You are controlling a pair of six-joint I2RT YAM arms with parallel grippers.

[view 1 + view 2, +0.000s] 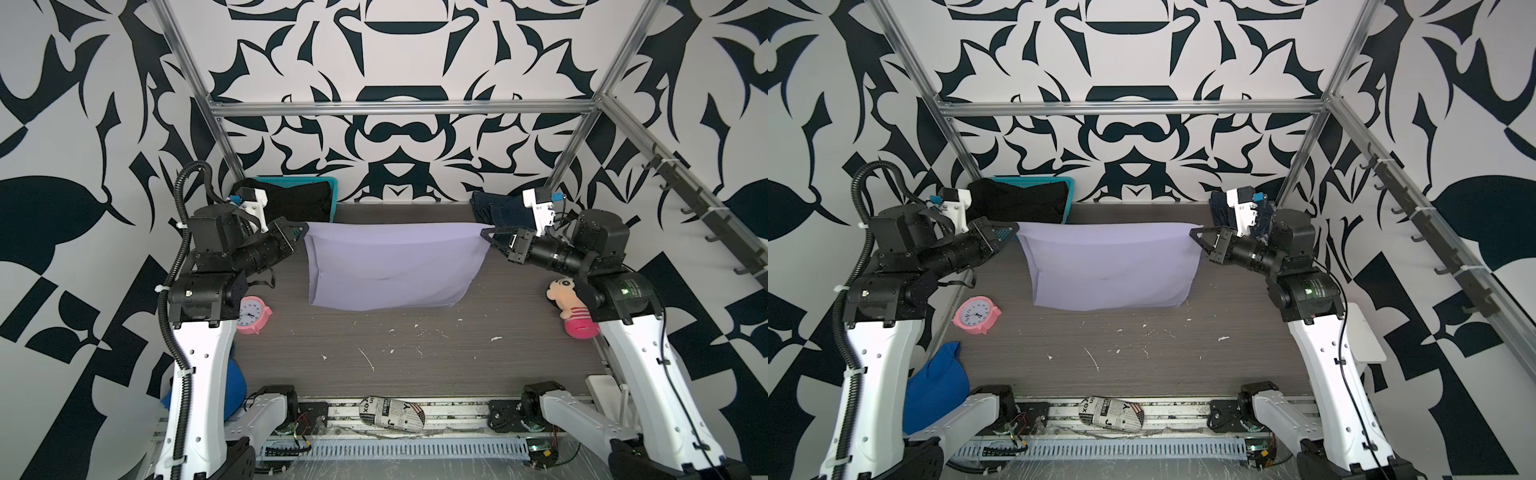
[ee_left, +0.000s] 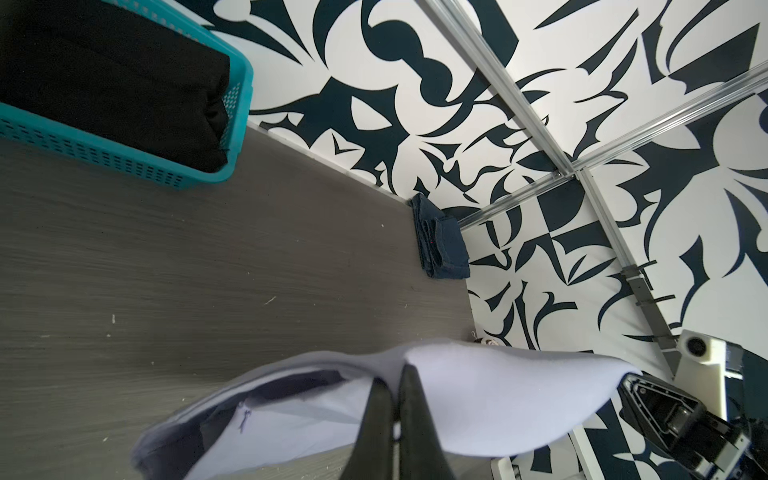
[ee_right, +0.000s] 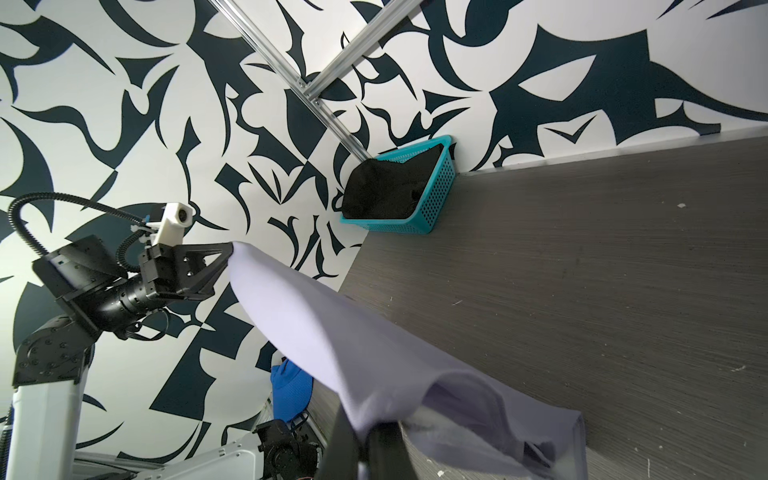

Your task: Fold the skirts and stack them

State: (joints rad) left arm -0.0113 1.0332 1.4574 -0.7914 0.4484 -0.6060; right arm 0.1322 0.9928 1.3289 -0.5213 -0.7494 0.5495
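Observation:
The pale lavender skirt (image 1: 390,262) (image 1: 1106,266) hangs stretched between my two grippers above the table, its lower edge drooping toward the wood. My left gripper (image 1: 304,227) (image 2: 398,376) is shut on its upper left corner. On the upper right corner my right gripper (image 1: 485,229) (image 3: 365,432) is shut too. The black skirt (image 1: 299,201) (image 2: 112,83) (image 3: 386,187) lies in the teal basket (image 2: 124,158) at the back left. Folded at the back right corner lies the dark blue denim skirt (image 1: 498,208) (image 2: 442,245).
A pink alarm clock (image 1: 253,313) sits near the left arm, a plush doll (image 1: 571,307) near the right arm. A bright blue mesh cloth (image 1: 940,382) lies at front left, a newspaper-print bundle (image 1: 392,411) on the front rail. Metal frame bars (image 1: 399,109) ring the table.

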